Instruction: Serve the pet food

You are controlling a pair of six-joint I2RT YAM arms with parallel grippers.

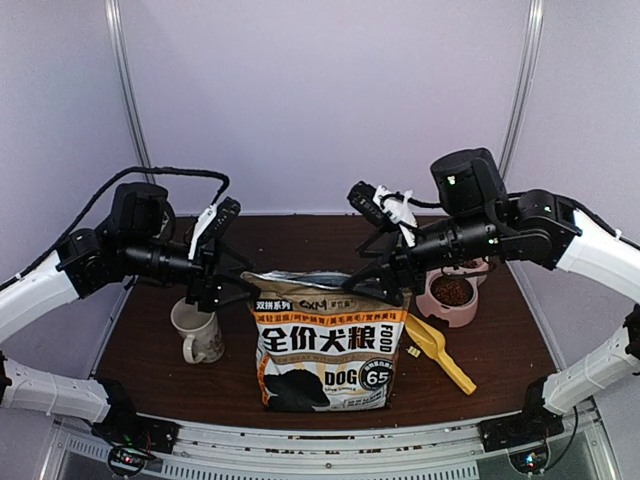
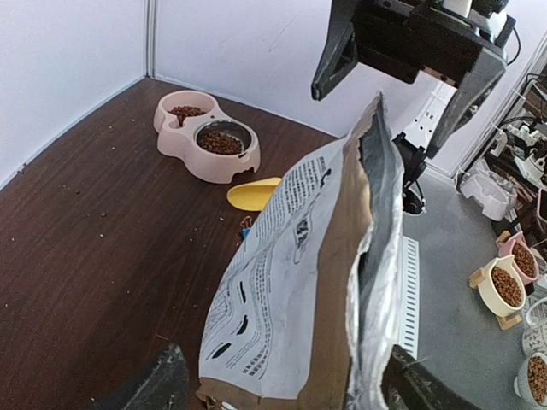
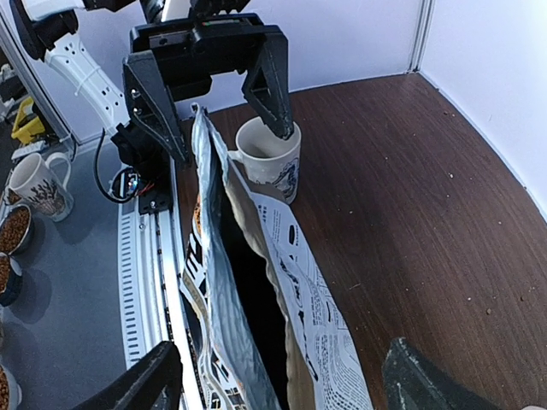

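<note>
Pet food (image 1: 452, 290) lies in the pink double bowl (image 1: 440, 314) on the right part of the table, near the bag and a little behind it. The brown bag (image 1: 325, 350) stands upright in the middle, with its top gaping a little. The left gripper (image 3: 229, 137) and the right gripper (image 2: 380, 120) each straddle one end of this top with the jaws wide apart; neither one pinches the paper.

I judge that the step in hand concerns the bag's rim. To do it well, each claw should close only on its own end seam, at equal height. Both should then move together, so the bag does not lean toward the mug (image 1: 198, 333) on its left or the yellow scoop (image 1: 440, 352) on its right.

As for the food, it is small, round, reddish-brown and dry. It fills both hollows of the bowl, one of which is lined with steel. Inside the bag it is too dark to see any.
</note>
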